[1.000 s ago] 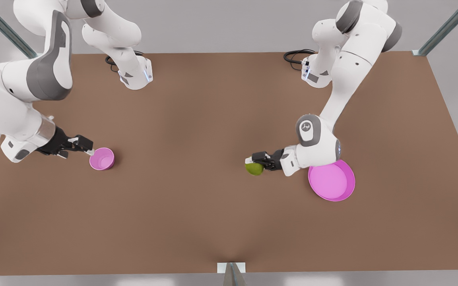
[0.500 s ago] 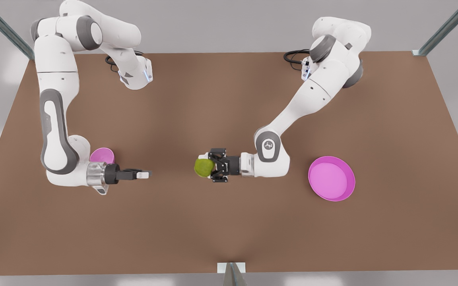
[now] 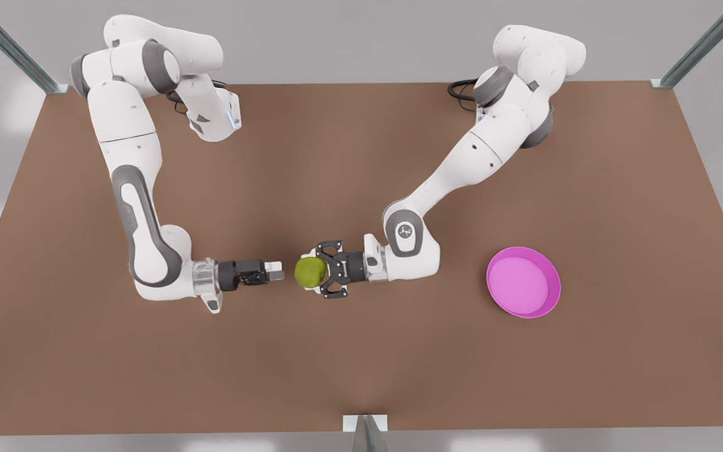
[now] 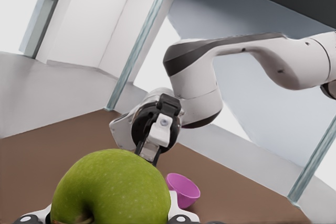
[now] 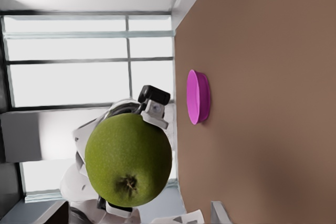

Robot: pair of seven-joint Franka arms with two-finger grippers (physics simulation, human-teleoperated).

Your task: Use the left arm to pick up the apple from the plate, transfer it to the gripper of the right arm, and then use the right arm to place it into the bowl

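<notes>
The left gripper (image 3: 319,274) is holding the apple (image 3: 310,272) above mid-table, well clear of the plate (image 3: 523,282). The right gripper (image 3: 275,272), fingers open wide, is closing in from the bowl's side, now just short of the apple; handover looks imminent.

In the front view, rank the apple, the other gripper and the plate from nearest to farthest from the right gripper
1. The apple, just off the right gripper toward the front view's right.
2. The left gripper, holding the apple.
3. The plate, far on the front view's right.
</notes>
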